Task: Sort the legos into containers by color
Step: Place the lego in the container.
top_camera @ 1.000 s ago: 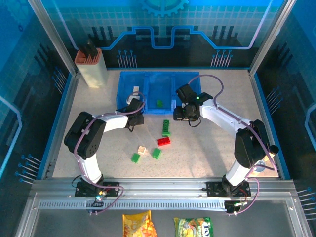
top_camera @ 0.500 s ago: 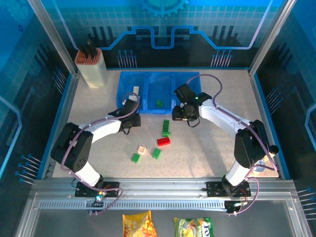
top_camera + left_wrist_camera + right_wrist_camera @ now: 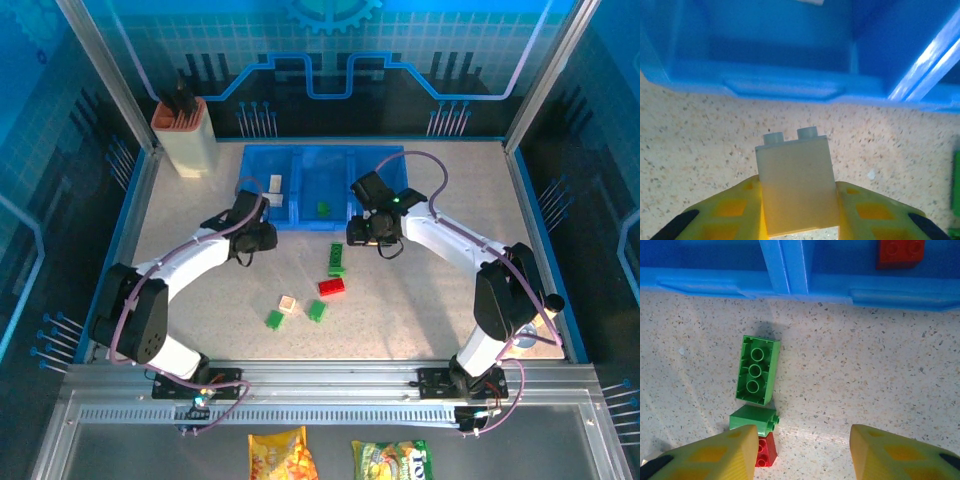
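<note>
My left gripper (image 3: 256, 232) is shut on a cream lego (image 3: 795, 180), studs pointing at the blue containers (image 3: 785, 85), just short of the left bin's near wall. That bin holds two cream legos (image 3: 274, 186), and a green lego (image 3: 323, 208) lies in the middle bin. My right gripper (image 3: 802, 455) is open over bare table in front of the tray (image 3: 300, 170). To its left lie an upside-down long green lego (image 3: 757, 370), a small green lego (image 3: 753, 419) and a red lego (image 3: 765, 450). A red lego (image 3: 900, 251) sits in the right bin.
More loose legos lie mid-table: a cream one (image 3: 287, 303) and two green ones (image 3: 274, 319) (image 3: 316, 310). A beige holder with orange rim (image 3: 185, 135) stands at the back left. Two snack bags (image 3: 280, 455) lie in front of the arm bases.
My left arm has lifted the cream lego in front of the left bin. My right gripper has edged slightly left.
</note>
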Controlling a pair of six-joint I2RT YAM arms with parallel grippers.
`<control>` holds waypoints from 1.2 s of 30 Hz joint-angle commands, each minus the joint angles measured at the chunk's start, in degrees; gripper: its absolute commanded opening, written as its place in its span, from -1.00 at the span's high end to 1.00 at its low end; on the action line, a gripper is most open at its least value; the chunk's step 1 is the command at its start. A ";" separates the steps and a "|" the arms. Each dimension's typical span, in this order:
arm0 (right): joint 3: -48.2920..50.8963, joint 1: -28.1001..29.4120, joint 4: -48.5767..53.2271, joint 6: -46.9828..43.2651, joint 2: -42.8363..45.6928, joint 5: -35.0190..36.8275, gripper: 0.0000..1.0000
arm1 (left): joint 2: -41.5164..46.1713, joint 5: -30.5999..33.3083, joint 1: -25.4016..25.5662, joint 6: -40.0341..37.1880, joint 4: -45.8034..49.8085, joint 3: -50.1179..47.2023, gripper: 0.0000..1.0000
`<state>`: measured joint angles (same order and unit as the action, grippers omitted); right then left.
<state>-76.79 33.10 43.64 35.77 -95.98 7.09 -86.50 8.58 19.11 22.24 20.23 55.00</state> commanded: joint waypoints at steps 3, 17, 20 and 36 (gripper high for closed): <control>1.71 0.81 0.40 1.05 3.12 1.41 -0.05 | 0.53 -4.16 -2.99 -2.12 3.82 5.99 0.39; 1.96 0.82 1.93 0.80 4.65 2.84 -0.05 | -15.73 -6.73 -8.56 -5.10 12.28 26.62 0.40; 1.78 0.71 2.37 0.45 4.66 3.28 -0.05 | -20.21 -5.82 -9.14 -6.04 14.08 31.55 0.40; 3.47 0.16 4.39 0.27 8.41 5.78 -0.05 | -40.59 3.16 -10.24 -11.95 19.01 56.24 0.37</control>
<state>-74.08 33.10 45.80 36.16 -89.54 11.25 -124.64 8.01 9.37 13.78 36.51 107.42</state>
